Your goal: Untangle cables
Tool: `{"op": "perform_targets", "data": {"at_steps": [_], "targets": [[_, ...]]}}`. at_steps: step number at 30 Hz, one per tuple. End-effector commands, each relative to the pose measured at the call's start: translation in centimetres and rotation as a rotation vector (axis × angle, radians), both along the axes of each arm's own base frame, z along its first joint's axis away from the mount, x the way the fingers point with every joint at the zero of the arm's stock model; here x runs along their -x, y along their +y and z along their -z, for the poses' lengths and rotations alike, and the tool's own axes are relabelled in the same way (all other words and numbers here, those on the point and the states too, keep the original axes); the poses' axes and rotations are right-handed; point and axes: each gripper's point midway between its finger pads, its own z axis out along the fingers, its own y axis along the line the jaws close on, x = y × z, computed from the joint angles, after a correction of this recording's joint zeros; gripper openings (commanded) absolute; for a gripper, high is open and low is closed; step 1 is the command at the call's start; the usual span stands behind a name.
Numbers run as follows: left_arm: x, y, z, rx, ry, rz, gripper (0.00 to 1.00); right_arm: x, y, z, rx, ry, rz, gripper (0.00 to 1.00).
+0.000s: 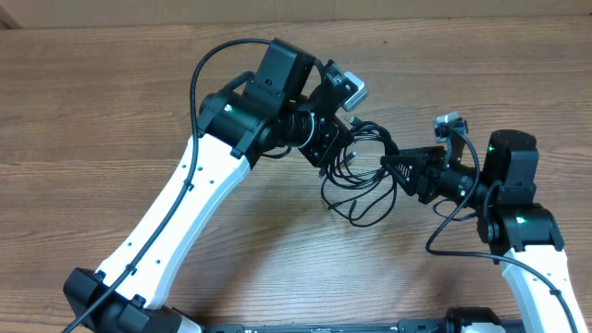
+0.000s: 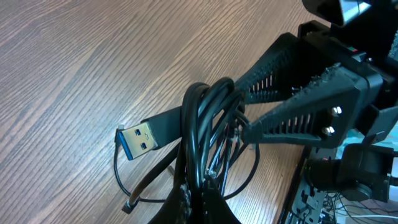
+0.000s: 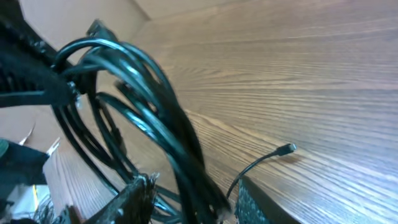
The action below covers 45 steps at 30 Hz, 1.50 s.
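L gripper jaws clamped on cables, R gripper jaws part-open astride strands; next: pinch, pull apart.

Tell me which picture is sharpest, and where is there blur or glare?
Overhead view: sharp, evenly lit, only soft shadows on the table. Left wrist view: crisp blue plug, bright highlights on the cables. Right wrist view: cables close to the lens look smeared and soft.

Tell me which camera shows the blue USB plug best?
The left wrist view: the USB plug appears close and sharp, its blue inside visible. Overhead shows only the cable tangle; in the right wrist view I cannot pick the plug out.
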Motion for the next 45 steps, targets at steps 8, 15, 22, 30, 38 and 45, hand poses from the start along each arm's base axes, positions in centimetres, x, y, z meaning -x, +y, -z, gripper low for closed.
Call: {"op": "perform_targets", "data": {"at_steps": [8, 15, 22, 30, 38, 45], "targets": [[-0.2, 0.0, -1.9, 0.015, -0.032, -0.056, 0.04, 0.6, 0.9, -1.6, -0.021, -0.066, -0.081, 0.13], [-4.3, 4.5, -0.3, -0.143, -0.026, -0.482, 0.04, 0.7, 1.0, -1.7, -0.043, -0.040, -0.073, 0.04], [-5.5, 8.7, 0.8, -0.238, 0.003, -0.793, 0.04, 0.0, 0.9, -2.6, -0.109, 0.002, -0.023, 0.04], [-6.0, 11.9, 1.3, -0.249, 0.062, -1.000, 0.04, -1.0, 0.1, -2.3, -0.127, 0.061, 0.081, 0.04], [-6.6, 13.3, 1.3, -0.205, 0.112, -1.127, 0.04, -2.1, -1.2, -1.7, -0.143, 0.136, 0.218, 0.04], [-6.1, 15.9, 1.7, -0.186, 0.161, -1.384, 0.04, -3.2, -2.8, -1.0, -0.194, 0.238, 0.390, 0.04]]}}
